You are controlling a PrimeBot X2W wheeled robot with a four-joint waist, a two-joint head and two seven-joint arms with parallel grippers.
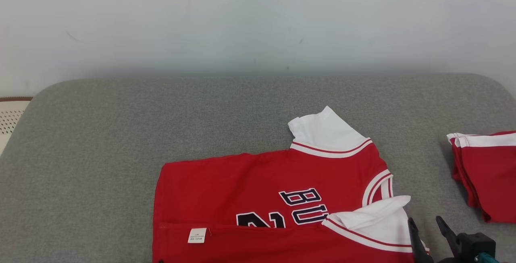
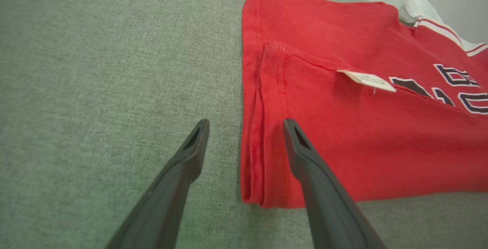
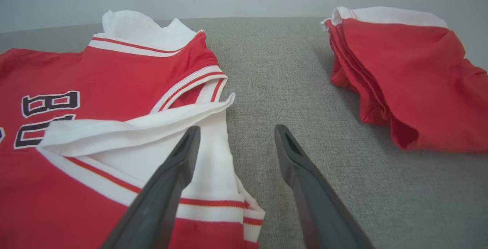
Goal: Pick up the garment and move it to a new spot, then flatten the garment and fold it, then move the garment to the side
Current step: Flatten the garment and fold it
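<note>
Jersey (image 1: 262,182) lies on the grey cushion (image 1: 121,134), low and centre in the head view. Its long axis runs 9 to 3 o'clock, hem at 9, collar and sleeves at 3. The near long edge is turned over toward 12, with the label (image 1: 197,235) showing on the flap.

Left claw (image 2: 246,125): fingers apart and empty, straddling the doubled hem edge. In its wrist view the cloth runs off toward 2 o'clock.

Right claw (image 1: 425,220): fingers apart and empty, at the sleeve end. One finger is over the white sleeve (image 3: 213,165), the other over bare cushion. The jersey body lies at 9–10 o'clock from it.

A second folded red garment (image 1: 487,174) sits at 3 o'clock, well apart.

Judgement: each arm is nearest its own end, so the next fold likely needs both.
</note>
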